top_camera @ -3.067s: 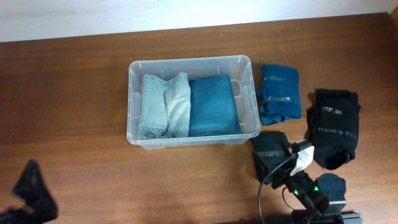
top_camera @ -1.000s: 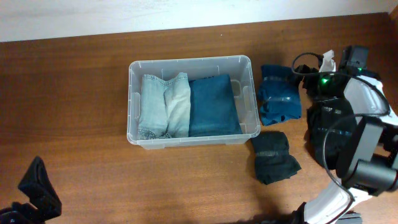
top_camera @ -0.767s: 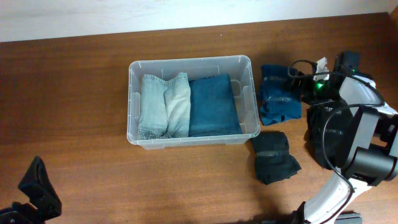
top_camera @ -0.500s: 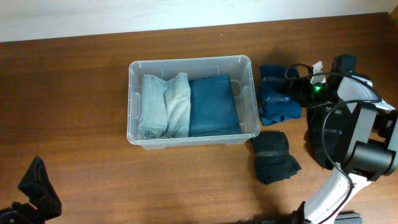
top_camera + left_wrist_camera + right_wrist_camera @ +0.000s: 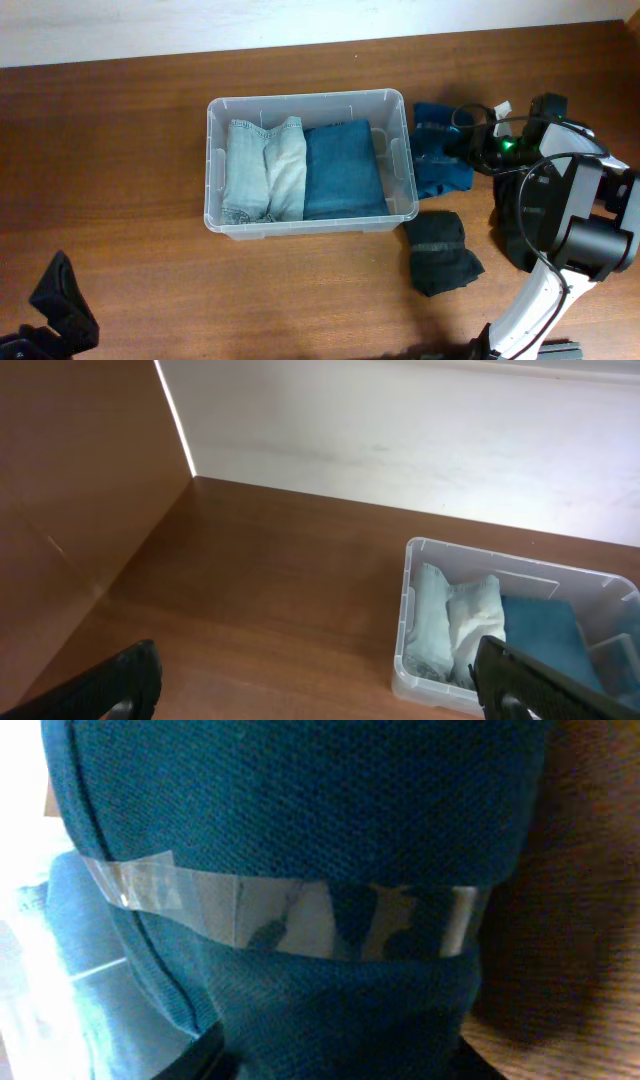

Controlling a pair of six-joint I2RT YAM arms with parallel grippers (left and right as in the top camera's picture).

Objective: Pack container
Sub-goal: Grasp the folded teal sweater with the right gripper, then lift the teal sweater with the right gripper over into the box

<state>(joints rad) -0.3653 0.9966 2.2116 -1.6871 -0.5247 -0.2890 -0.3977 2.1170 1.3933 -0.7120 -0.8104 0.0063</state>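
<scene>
The clear plastic container (image 5: 300, 98) stands mid-table and holds two pale folded jeans (image 5: 262, 170) and a blue pair (image 5: 343, 170). It also shows at the right of the left wrist view, container (image 5: 420, 660). Just right of it lies a folded teal garment (image 5: 440, 165) bound with clear tape. My right gripper (image 5: 466, 147) is down on that garment's right side. In the right wrist view the teal garment (image 5: 300, 820) fills the frame as the right gripper (image 5: 335, 1055) closes on it. My left gripper (image 5: 320, 700) hangs open and empty over bare wood, left of the container.
A folded black garment (image 5: 441, 253) lies in front of the container's right corner. Another black garment (image 5: 512, 222) lies partly under my right arm. A white wall runs along the table's far edge. My left arm (image 5: 62, 305) sits at the front left corner.
My right arm has reached forward over the teal garment and its jaws have closed in on it. The garment has bunched slightly toward the container. The left arm has not moved.
</scene>
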